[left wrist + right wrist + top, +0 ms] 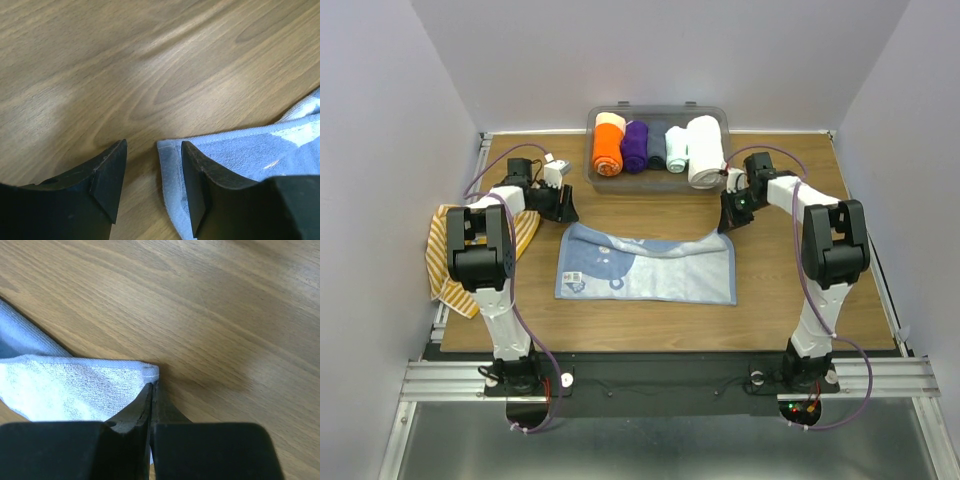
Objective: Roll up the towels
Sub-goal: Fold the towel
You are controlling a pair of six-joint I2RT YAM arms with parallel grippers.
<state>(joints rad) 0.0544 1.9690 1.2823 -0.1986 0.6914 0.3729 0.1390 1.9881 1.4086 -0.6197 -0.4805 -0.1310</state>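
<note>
The pale blue towel [645, 265] lies spread flat in the middle of the table. My left gripper [563, 207] is open at its far left corner. In the left wrist view the corner hem [172, 175] lies between the open jaws [152, 180], close against the right finger. My right gripper [732, 215] is shut on the far right corner, and the right wrist view shows the corner [147, 371] pinched at the closed tips [151, 390]. The far edge sags between the two corners. The striped yellow towel [450, 265] lies crumpled at the table's left edge, partly hanging over it.
A clear plastic bin [657, 118] stands at the back centre, just beyond both grippers. It holds several rolls: orange [608, 148], purple [635, 146], dark, pale, and a thick white one [705, 150]. White walls enclose the table on three sides.
</note>
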